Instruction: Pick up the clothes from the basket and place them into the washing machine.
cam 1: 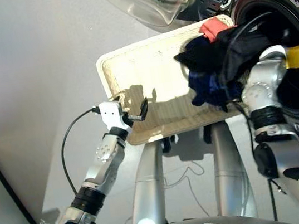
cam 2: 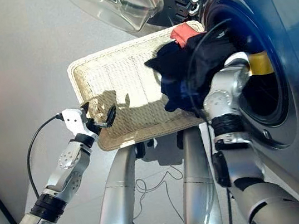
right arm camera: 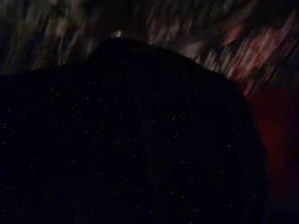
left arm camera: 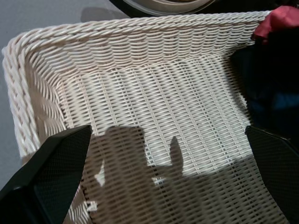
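Left pincer (left arm camera: 163, 186) wide open, empty, over basket (cam 1: 132, 69) | right pincer hidden in drum, grip unreadable | clothes (cam 1: 215, 62) heaped at washing machine (cam 1: 291, 40) mouth | risk: bundle snags rim, spills back.

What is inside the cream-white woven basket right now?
The cream-white woven basket holds a pile at its machine-side end: black garment, navy blue garment, coral-red garment at the corner. The rest is bare weave. Anything under the pile is hidden.

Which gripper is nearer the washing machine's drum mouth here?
Right. The right arm reaches toward the drum mouth under the clothes, its gripper hidden; the left gripper hovers at the basket's opposite corner.
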